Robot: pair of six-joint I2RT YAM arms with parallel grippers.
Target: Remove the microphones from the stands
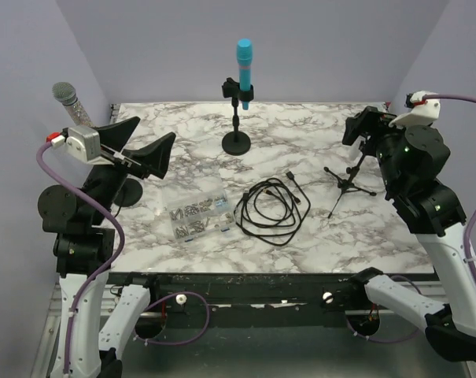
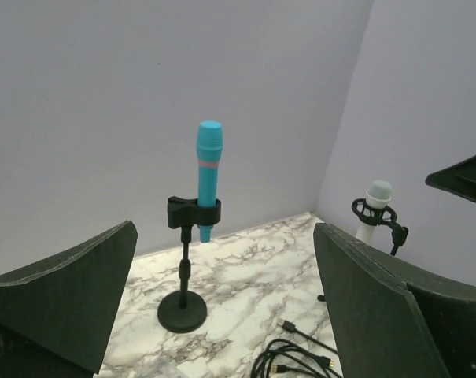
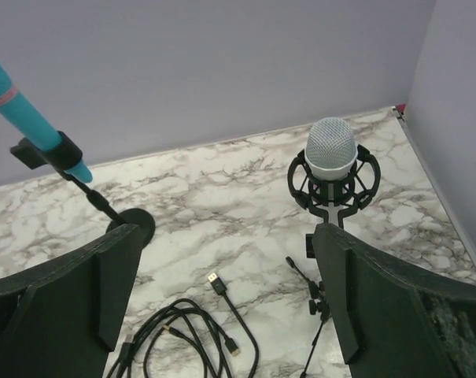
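Note:
A teal microphone (image 1: pixel 244 61) stands upright in the black clip (image 1: pixel 238 88) of a round-based stand (image 1: pixel 237 142) at the back centre. It also shows in the left wrist view (image 2: pixel 208 168) and, tilted, in the right wrist view (image 3: pixel 29 110). My left gripper (image 1: pixel 154 131) is open and empty, raised over the table's left side, well short of the stand. In its own view the left gripper (image 2: pixel 223 228) frames the stand. My right gripper (image 1: pixel 366 126) is open and empty at the right, above a white microphone (image 3: pixel 330 148) in a shock mount.
A grey mesh-headed microphone (image 1: pixel 65 96) stands at the far left on a round base (image 1: pixel 128 191). A small tripod (image 1: pixel 349 183) carries the white microphone. A coiled black cable (image 1: pixel 271 209) and a clear plastic box (image 1: pixel 194 217) lie mid-table. Walls close in behind and at both sides.

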